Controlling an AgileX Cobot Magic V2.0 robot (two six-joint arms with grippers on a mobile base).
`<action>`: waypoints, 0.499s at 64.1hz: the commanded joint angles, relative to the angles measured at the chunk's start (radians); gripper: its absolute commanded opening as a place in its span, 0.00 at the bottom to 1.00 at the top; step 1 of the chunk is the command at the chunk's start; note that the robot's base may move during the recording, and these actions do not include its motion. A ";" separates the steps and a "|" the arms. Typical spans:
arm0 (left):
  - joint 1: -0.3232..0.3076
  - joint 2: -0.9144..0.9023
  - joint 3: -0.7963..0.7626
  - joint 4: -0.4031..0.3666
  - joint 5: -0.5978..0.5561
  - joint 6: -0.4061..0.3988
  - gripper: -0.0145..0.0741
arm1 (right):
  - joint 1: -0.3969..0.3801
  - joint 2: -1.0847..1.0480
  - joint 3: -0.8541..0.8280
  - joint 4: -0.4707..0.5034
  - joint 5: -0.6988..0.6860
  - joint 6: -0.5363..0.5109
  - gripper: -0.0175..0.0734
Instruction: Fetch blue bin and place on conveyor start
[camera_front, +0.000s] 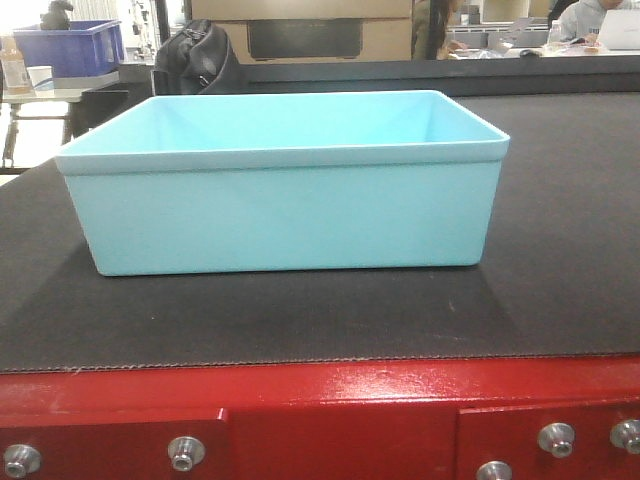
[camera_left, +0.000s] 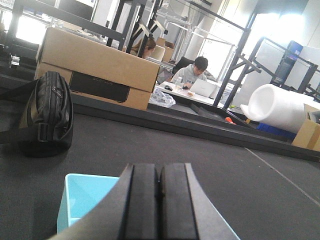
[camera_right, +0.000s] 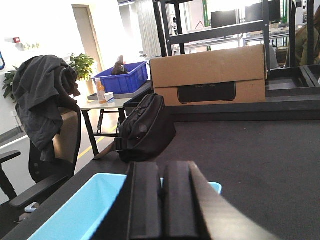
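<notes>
I see the light turquoise rectangular plastic bin (camera_front: 285, 185) sitting upright and open-topped on the dark grey textured conveyor belt (camera_front: 560, 260), close behind the glossy red metal frame with silver bolts (camera_front: 340, 420) that edges the belt's end. Its long axis runs left to right across the front view, parallel to that red frame, with one long wall facing the camera. From the left wrist view, my left tool (camera_left: 159, 210) has its two black fingers pressed together with nothing between them, hanging above the bin (camera_left: 82, 200), whose corner shows below and to its left. My right tool (camera_right: 161, 210) is likewise closed on nothing, just above the bin's rim (camera_right: 82, 210). A strip of bare belt lies between bin and frame, and wide bare belt stretches behind it toward a black fabric bag (camera_right: 145, 129) and a brown cardboard box (camera_right: 210, 75).
</notes>
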 joint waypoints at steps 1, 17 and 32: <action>-0.004 -0.006 0.002 -0.001 -0.007 0.001 0.04 | -0.002 -0.010 -0.001 -0.010 -0.009 -0.047 0.01; -0.004 -0.006 0.002 -0.001 -0.007 0.001 0.04 | -0.207 -0.064 0.118 0.346 -0.146 -0.711 0.01; -0.004 -0.006 0.002 -0.001 -0.007 0.001 0.04 | -0.391 -0.199 0.353 0.380 -0.211 -0.710 0.01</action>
